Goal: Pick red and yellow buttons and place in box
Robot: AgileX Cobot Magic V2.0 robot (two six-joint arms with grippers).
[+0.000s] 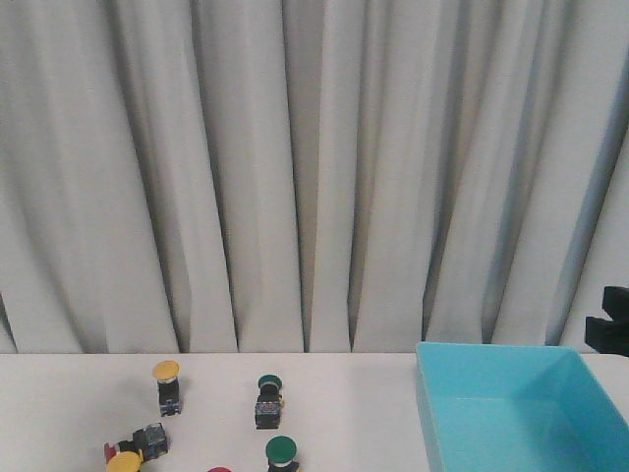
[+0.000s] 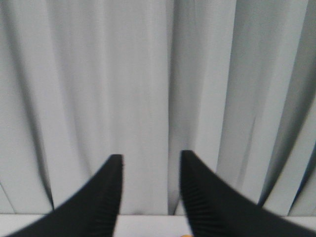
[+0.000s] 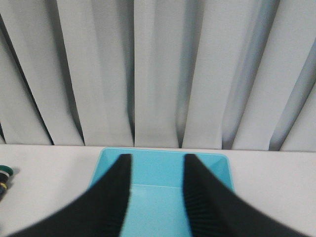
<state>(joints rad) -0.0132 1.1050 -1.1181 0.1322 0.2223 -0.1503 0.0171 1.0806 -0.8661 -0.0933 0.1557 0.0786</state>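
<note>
On the table's left side stand an upright yellow button point(image 1: 166, 384) and a second yellow button point(image 1: 125, 462). A dark-bodied button with a red tip point(image 1: 139, 443) lies on its side beside that one, and a red cap point(image 1: 218, 470) peeks in at the bottom edge. The turquoise box point(image 1: 511, 364) sits at the right and looks empty. My right gripper point(image 3: 157, 158) hangs open above the box point(image 3: 163, 168), holding nothing. My left gripper point(image 2: 150, 159) is open and empty, facing the curtain; a sliver of yellow cap point(image 2: 186, 235) shows below it.
Two green-capped buttons point(image 1: 269, 400) point(image 1: 281, 452) stand among the others; one green cap point(image 3: 5, 173) shows beside the box in the right wrist view. A grey curtain closes the back. A black piece point(image 1: 611, 324) juts in at the right edge.
</note>
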